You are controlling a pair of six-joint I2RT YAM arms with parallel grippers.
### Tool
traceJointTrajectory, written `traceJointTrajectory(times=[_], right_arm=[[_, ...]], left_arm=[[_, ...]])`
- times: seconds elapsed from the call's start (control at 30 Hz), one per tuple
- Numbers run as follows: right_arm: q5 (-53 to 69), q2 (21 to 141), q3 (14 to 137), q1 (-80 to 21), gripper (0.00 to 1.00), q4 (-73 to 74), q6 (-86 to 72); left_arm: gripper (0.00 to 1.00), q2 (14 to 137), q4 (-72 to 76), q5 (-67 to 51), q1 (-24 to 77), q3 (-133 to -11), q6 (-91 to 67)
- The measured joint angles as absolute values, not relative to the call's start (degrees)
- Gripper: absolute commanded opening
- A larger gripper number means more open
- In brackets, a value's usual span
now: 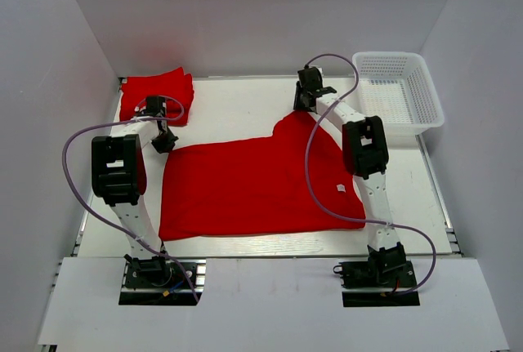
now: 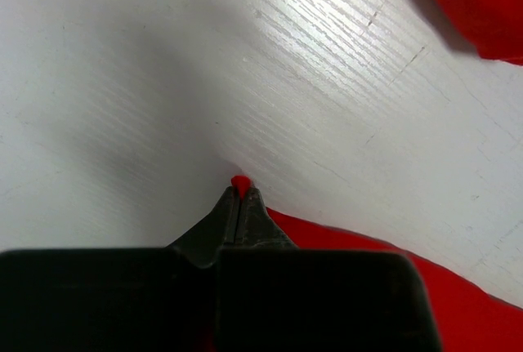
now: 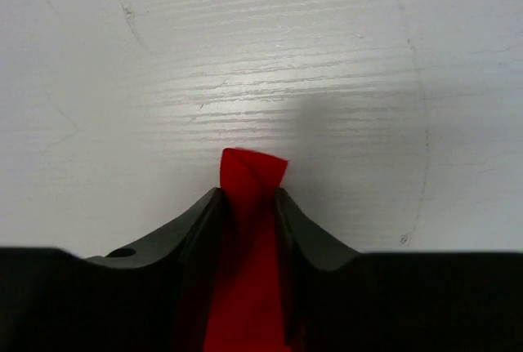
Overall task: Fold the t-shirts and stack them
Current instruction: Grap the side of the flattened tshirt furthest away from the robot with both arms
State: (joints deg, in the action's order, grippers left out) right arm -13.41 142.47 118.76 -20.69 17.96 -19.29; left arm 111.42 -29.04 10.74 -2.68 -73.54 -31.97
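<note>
Left gripper [image 2: 239, 194] clenches a corner of the spread red t-shirt [image 1: 253, 184]; right gripper [image 3: 249, 198] pinches its bunched edge, fingers hiding most.

Matt red cloth t-shirt [image 1: 245, 189] – white grained wood table [image 1: 237, 107] – plastic mesh basket [image 1: 392, 95].

1 spread t-shirt [image 1: 253, 184] central on the table [image 1: 245, 99]; folded t-shirts [image 1: 155, 95] back left, basket [image 1: 398, 91] back right (the corners).
</note>
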Motion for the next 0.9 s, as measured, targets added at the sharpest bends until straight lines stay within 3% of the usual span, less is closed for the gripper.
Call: traceJointTrajectory(times=[0.13, 0.17, 0.47, 0.9], right_arm=[[-13.3, 142.7, 118.9, -20.4, 0.02, 17.7, -18.8], [-13.1, 142.7, 118.9, -20.4, 0.00, 17.5, -18.6], [-9.4, 136.4, 108.8, -20.5, 0.00, 11.9, -13.7], [-5.1, 99.3, 74.4, -20.8, 0.00, -1.5, -10.3]], left_arm=[[0.00, 111.4, -29.1, 10.9, -2.7, -73.6, -31.2], [0.00, 111.4, -29.6, 11.1, -2.7, -73.8, -31.0], [0.00, 111.4, -31.9, 10.9, -2.4, -74.6, -29.3], [0.00, 100.3, -34.3, 10.9, -2.4, -68.3, -30.1]])
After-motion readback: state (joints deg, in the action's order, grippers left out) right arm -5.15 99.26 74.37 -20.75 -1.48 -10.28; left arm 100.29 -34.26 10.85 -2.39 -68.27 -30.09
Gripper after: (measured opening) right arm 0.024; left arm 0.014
